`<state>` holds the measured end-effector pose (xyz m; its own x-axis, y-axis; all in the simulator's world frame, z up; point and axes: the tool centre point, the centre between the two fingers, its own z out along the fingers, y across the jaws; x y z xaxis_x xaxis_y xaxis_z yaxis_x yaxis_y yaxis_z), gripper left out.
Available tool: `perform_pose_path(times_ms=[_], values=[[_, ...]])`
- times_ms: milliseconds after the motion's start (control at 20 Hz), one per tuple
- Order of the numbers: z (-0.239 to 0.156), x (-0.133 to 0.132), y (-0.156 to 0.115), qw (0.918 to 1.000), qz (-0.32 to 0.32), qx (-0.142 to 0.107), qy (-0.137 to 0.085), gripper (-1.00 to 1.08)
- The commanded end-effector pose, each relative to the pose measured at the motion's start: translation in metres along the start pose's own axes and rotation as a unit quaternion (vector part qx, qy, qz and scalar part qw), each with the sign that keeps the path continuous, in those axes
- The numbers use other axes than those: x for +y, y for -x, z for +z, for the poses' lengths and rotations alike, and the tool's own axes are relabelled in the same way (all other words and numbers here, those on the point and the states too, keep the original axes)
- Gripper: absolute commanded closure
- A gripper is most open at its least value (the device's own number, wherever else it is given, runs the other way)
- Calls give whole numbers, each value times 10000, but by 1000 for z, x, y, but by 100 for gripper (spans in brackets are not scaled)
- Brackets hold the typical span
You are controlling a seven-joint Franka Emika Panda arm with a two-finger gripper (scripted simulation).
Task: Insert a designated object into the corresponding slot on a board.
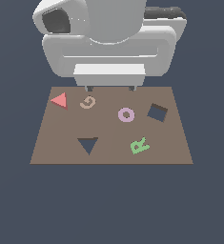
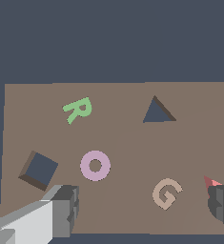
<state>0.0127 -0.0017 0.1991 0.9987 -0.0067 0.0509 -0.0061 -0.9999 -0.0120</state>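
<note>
The red-pink triangle piece (image 1: 60,100) lies flat near the board's far corner on the exterior view's left. In the wrist view only a tip of the triangle piece (image 2: 210,181) shows beside one finger (image 2: 223,202). The dark triangular slot (image 1: 88,145) (image 2: 157,112) is cut into the brown board (image 1: 51,143) (image 2: 123,138) nearer the front edge. My gripper (image 1: 109,88) (image 2: 142,207) hangs open above the board's far edge, holding nothing. It is to the right of the triangle piece in the exterior view.
A tan G (image 1: 87,102) (image 2: 167,193) lies next to the triangle piece. A lilac ring (image 1: 126,115) (image 2: 95,165) and a green R (image 1: 139,145) (image 2: 77,109) also rest on the board. A dark square cut-out (image 1: 157,112) (image 2: 38,170) is at the exterior view's right.
</note>
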Motion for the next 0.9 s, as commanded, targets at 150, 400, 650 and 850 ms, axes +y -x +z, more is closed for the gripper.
perform_pose_path(times_ms=[150, 400, 650, 850], values=[[2, 2, 1, 10000, -10, -3, 0, -92], [12, 15, 9, 10000, -78, -21, 2, -92], [30, 39, 22, 9998, -204, -55, 6, -92], [51, 67, 37, 9994, -345, -93, 11, -92]])
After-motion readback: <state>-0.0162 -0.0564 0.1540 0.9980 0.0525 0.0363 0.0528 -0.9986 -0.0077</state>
